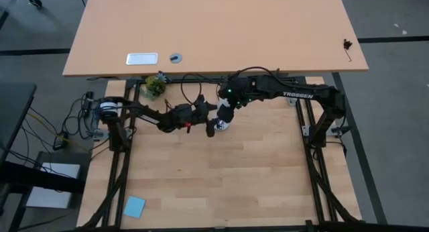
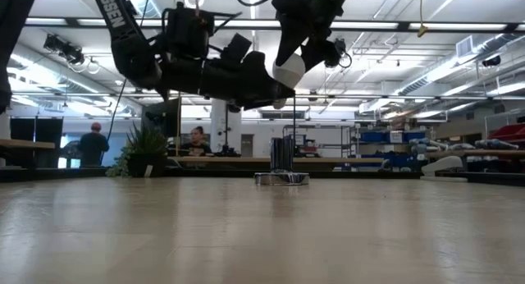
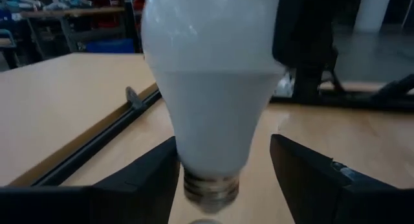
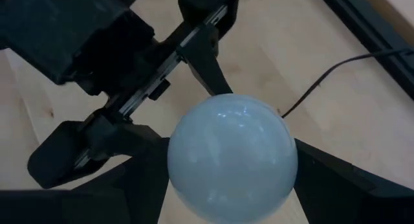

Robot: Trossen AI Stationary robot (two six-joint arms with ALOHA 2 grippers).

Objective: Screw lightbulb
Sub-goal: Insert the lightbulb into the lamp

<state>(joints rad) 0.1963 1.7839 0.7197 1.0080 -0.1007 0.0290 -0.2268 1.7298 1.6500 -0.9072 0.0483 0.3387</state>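
Note:
The white lightbulb (image 3: 210, 88) hangs in the air above the round silver socket (image 2: 281, 178), which stands on the table's far middle. The bulb's screw base (image 3: 210, 188) points down. My right gripper (image 1: 226, 112) comes slanting down from above and is shut on the bulb's round top. My left gripper (image 3: 223, 159) reaches in level from the table's left. It is open, with one finger on each side of the bulb's neck. The finger on the near side stands clear; I cannot tell whether the far one touches. My right gripper pinches the bulb's round dome (image 4: 231, 156) between its two fingers (image 4: 145, 182), one on each side. The fingers slant down from above and from the table's right. The bulb hangs clear of the table and the socket, base down and a little tilted.
A black cord (image 4: 323, 78) runs from the socket toward the table's far edge. A small plant (image 1: 155, 84) stands at the far left. A blue note (image 1: 134, 206) lies at the near left corner. People (image 2: 93, 144) show in the room beyond.

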